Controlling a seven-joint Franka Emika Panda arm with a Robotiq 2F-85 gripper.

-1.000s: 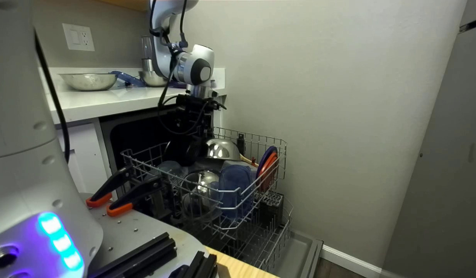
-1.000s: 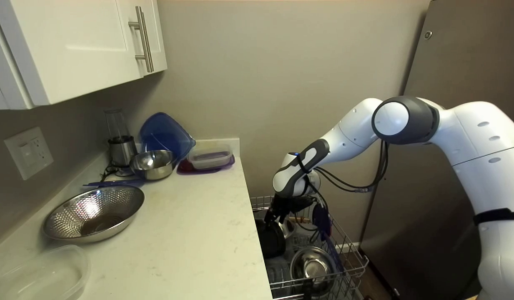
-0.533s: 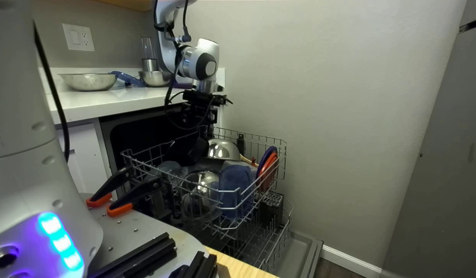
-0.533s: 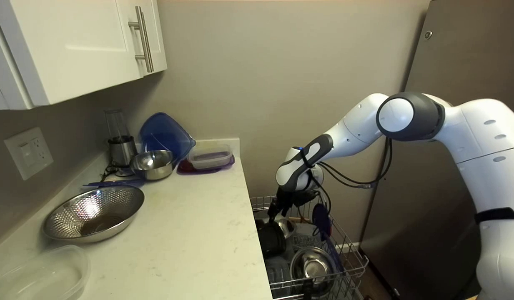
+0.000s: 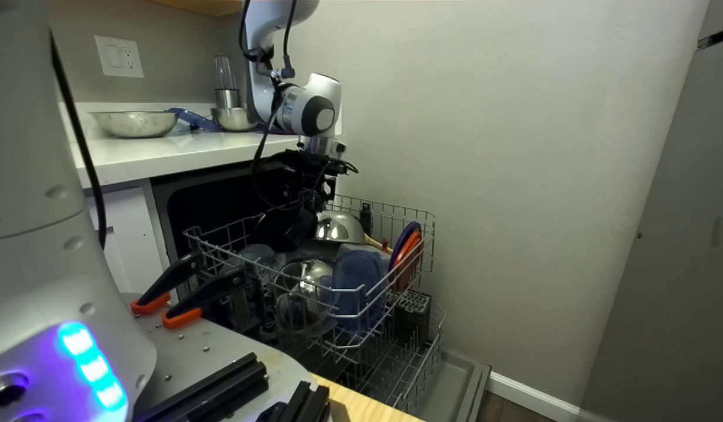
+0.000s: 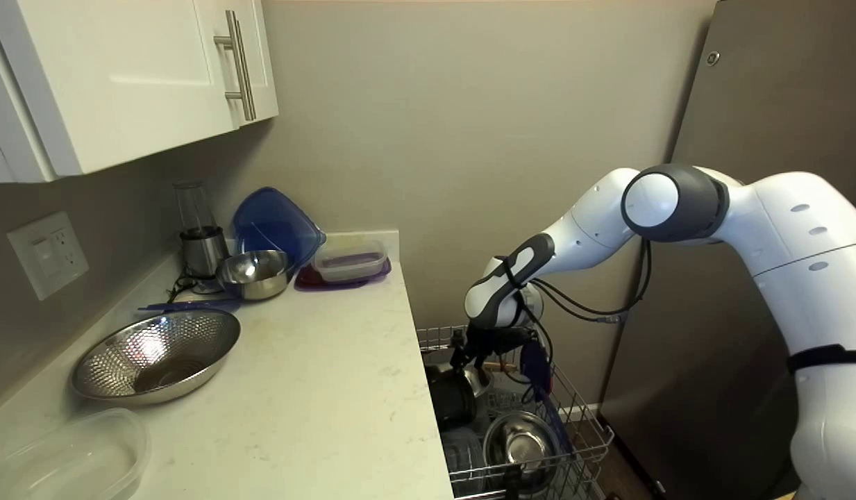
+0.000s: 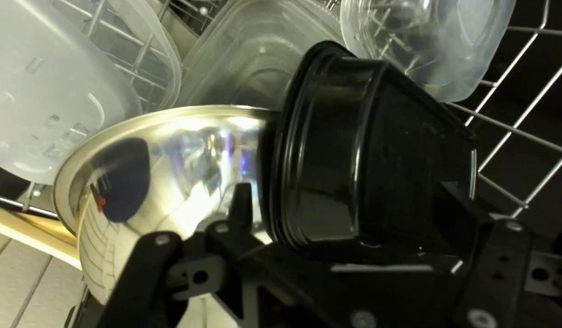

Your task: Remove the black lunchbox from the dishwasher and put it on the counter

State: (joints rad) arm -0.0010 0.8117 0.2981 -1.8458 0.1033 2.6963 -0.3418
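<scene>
- The box [image 7: 326, 150] tips sideways in the rack [image 7: 511, 129], right by the bowl [image 7: 180, 164].
- The gripper [image 7: 347, 196] spreads its jaws wide, with a gap at the box's rim.
- The counter [image 6: 316, 389] has its edge higher up.

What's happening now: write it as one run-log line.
gripper: open at black lunchbox, contact unclear | lunchbox: tilted in dishwasher rack beside steel bowl | task: lunchbox not yet on counter
</scene>
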